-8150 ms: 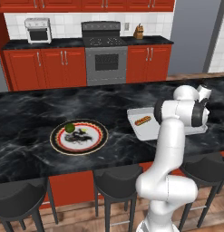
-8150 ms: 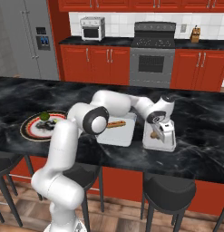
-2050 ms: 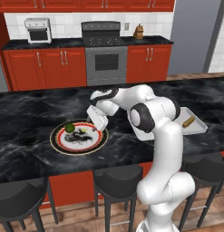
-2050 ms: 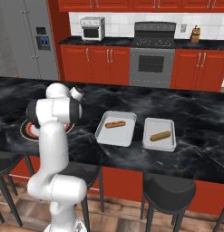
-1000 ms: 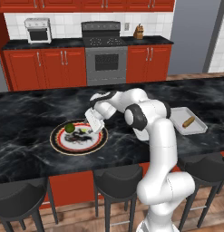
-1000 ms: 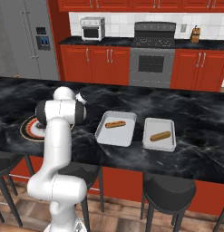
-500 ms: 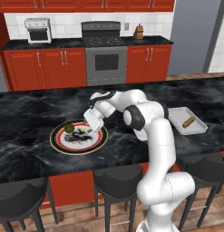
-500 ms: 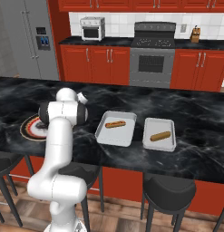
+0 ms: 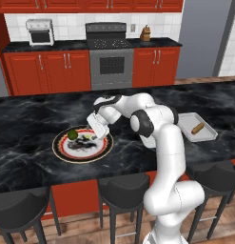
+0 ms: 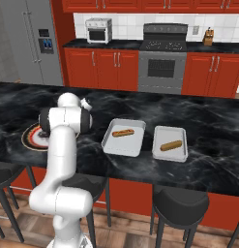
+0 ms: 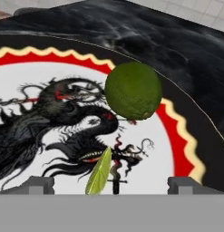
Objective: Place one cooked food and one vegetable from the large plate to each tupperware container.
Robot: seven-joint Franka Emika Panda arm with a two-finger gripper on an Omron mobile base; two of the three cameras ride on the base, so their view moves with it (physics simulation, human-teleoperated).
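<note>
Your fingers [image 11: 111,183] are spread wide, grasping nothing; the round green vegetable [image 11: 133,90] straight ahead looks firm and smooth, so take it across its middle.

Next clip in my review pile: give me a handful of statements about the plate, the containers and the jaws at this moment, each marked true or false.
1. Each tupperware container, the nearer one and the farther one, holds one sausage-like cooked food. True.
2. The gripper hangs over the large plate with its jaws open and nothing between them. True.
3. A round green vegetable already lies in one container. False: it sits on the plate, near the red ring.
4. The plate rests on the stove at the back. False: it lies on the black marble counter.
5. The two containers are stacked. False: they lie side by side, apart.
</note>
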